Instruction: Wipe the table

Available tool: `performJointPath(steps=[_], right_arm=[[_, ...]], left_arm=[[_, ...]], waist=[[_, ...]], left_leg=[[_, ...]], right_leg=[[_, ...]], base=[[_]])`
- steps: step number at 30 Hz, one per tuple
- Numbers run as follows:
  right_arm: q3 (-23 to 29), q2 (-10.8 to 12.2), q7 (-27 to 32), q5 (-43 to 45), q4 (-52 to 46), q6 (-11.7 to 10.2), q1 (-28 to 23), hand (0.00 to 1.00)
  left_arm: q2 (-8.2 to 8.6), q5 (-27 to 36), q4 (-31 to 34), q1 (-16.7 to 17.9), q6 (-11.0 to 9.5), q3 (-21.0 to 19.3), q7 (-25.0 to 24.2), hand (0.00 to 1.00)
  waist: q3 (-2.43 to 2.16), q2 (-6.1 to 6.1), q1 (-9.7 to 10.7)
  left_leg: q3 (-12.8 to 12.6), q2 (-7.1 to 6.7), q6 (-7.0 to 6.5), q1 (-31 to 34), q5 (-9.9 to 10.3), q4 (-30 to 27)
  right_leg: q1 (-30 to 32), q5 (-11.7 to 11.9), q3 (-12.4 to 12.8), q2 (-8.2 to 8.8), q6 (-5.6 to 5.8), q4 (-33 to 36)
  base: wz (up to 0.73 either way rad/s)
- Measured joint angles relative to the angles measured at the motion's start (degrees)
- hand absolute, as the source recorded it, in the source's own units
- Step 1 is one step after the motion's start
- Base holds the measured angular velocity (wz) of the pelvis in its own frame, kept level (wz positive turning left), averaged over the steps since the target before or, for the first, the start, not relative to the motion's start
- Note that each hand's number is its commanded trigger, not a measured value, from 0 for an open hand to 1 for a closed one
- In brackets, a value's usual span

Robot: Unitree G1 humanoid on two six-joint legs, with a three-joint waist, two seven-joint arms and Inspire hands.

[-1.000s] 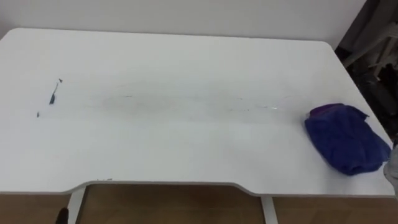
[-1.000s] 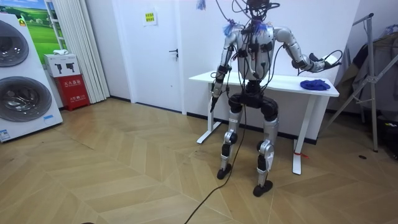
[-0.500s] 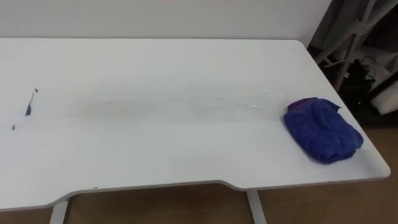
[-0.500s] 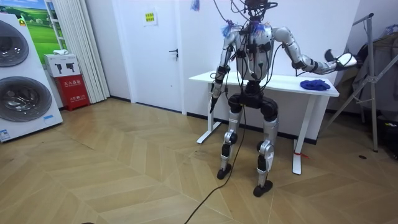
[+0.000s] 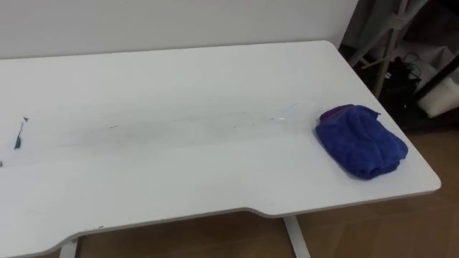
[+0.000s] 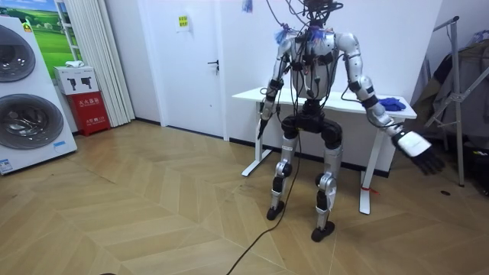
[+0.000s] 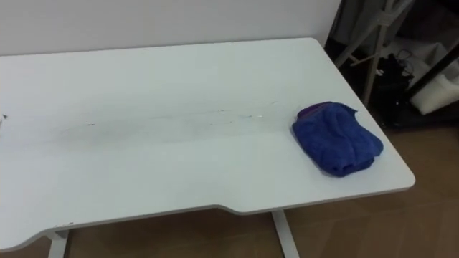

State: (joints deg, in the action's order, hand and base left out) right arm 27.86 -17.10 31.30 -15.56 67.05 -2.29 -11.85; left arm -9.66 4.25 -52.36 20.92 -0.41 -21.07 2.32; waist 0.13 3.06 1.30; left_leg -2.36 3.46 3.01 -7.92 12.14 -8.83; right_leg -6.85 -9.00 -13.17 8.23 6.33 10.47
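A crumpled blue cloth (image 5: 361,140) lies at centre right on the white table (image 5: 179,179), with a dark mark (image 5: 18,135) at far left. In the room view's lower right, the right hand (image 6: 416,147) hangs off the table with its fingers loosely straight. The left hand (image 6: 262,121) is open and empty.

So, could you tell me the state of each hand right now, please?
Left hand: open, empty; it hangs at the robot's side.
Right hand: open, empty, out beside the table.

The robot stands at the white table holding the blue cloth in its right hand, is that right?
No. The blue cloth lies on the white table near its right end; the room view shows the right hand open, down beside the table, holding nothing.
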Motion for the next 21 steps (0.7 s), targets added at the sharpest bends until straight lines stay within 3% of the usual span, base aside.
performJointPath(steps=[4, 7, 10, 15, 21], right_arm=[[-11.05, 3.73, -4.19, 5.29, 0.5, 1.1, -0.32, 0.0], [-17.77, 5.23, -7.96, 9.39, 2.35, 1.44, 1.17, 0.0], [-20.68, 7.63, -10.49, 13.06, 2.25, 1.59, 1.87, 0.0], [-25.62, 9.81, -14.5, 14.64, 2.05, 1.53, 3.11, 0.0], [-29.01, 10.22, -16.84, 15.57, 2.05, 1.5, 3.15, 0.0]], left_arm=[[0.01, -2.29, -2.49, -0.55, 0.14, 3.94, 1.14, 0.0], [0.29, -4.7, -6.08, -2.52, 0.2, 7.09, 1.93, 0.0], [2.12, -6.43, -6.24, -3.19, 0.56, 7.87, 3.85, 0.0], [3.37, -6.6, -7.63, -3.53, 0.59, 11.55, 6.25, 0.0], [3.9, -7.86, -7.83, -3.39, 1.22, 15.3, 7.24, 0.0]], waist=[[-0.18, -0.64, -0.96], [-0.35, -1.35, -2.3], [-0.16, -2.4, -3.17], [0.0, -3.41, -3.38], [-0.02, -3.02, -3.32]], left_leg=[[-0.17, 0.08, 0.03, -0.08, 0.13, 0.07], [-0.04, 0.15, 0.08, -0.22, 0.28, 0.01], [-0.04, 0.21, 0.08, -0.48, 0.34, 0.14], [0.54, 0.2, 0.1, -0.37, 0.35, 0.22], [0.53, 0.2, 0.1, -0.32, 0.35, 0.21]], right_leg=[[0.01, 0.03, 0.61, -0.2, -0.03, -0.08], [-0.23, 0.04, 0.49, -0.28, -0.04, -0.09], [-0.75, 0.07, 0.48, -0.36, -0.06, -0.58], [-1.09, 0.07, 0.02, -0.41, -0.05, -0.96], [-1.07, 0.05, 0.03, -0.43, -0.03, -1.04]], base=[[-0.02], [0.0], [0.0], [0.06], [0.0]])
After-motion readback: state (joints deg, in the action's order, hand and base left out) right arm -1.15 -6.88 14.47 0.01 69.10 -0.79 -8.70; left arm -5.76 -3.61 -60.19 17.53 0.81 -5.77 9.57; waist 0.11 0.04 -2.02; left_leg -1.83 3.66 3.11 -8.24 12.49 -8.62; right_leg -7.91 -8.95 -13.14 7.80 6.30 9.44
